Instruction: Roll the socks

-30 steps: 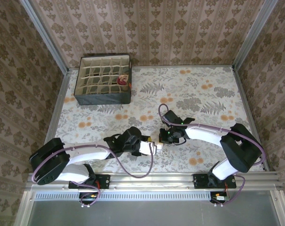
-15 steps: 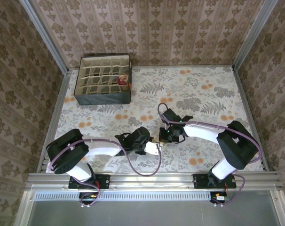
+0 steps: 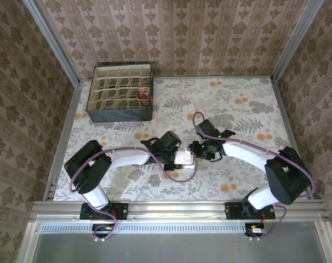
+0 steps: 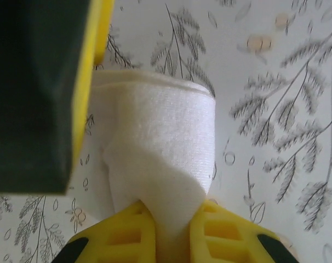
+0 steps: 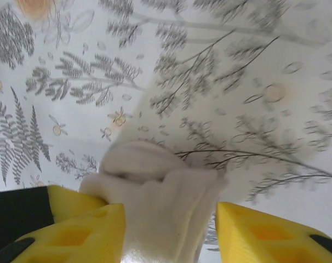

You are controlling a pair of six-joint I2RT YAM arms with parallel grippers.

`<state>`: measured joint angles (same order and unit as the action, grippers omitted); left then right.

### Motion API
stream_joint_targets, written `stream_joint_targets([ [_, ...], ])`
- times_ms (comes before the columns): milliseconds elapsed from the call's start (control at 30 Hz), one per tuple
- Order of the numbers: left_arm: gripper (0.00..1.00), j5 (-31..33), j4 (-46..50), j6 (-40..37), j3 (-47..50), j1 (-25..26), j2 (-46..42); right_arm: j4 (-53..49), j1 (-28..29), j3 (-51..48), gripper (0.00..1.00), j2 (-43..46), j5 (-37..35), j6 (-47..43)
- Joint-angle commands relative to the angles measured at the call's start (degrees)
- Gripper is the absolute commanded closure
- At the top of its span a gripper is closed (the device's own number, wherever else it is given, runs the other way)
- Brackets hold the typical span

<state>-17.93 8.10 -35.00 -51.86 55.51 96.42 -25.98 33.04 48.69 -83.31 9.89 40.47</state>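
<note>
The top camera looks steeply down from behind over the whole worktop (image 3: 232, 104), while both wrist cameras look closely down at the same cream sock (image 4: 155, 137).

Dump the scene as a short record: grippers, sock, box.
left gripper: shut on sock, fabric pinched between both fingers
right gripper: open, sock between the fingers, gap on one side
sock: cream, bunched, near the middle of the table where the two arms meet
box: far left corner of the table, grid of compartments
bundle: tan and maroon, in one compartment on the box's right side
</note>
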Motion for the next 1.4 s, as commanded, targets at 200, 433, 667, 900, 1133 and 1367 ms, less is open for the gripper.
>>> stream_joint_targets([
  [200, 0.94, -13.8, 16.1, 17.2, -8.4, -6.5, 9.8, 2.2, -0.5, -5.8, 0.43, 11.2, -0.5, 9.0],
  [433, 0.95, -12.5, 18.2, 19.0, -11.1, -5.9, 12.3, 4.9, 0.0, -11.3, 0.41, 16.9, -1.4, 16.9],
  [667, 0.95, -11.4, 17.8, 22.1, -11.8, -5.9, 13.4, 12.3, 0.1, -17.1, 0.39, 17.3, 0.1, 24.3],
  [900, 0.94, -12.3, 15.8, 24.4, -11.4, -5.7, 13.7, 21.1, 0.0, -17.3, 0.38, 10.7, 2.7, 28.7],
  [1133, 0.94, -14.1, 14.2, 25.9, -11.0, -5.8, 14.0, 24.5, 0.0, -17.0, 0.37, 6.0, 2.5, 31.5],
  [1367, 0.94, -14.8, 13.4, 26.2, -10.4, -5.8, 13.8, 25.8, 0.0, -17.8, 0.36, 2.0, 2.3, 34.3],
])
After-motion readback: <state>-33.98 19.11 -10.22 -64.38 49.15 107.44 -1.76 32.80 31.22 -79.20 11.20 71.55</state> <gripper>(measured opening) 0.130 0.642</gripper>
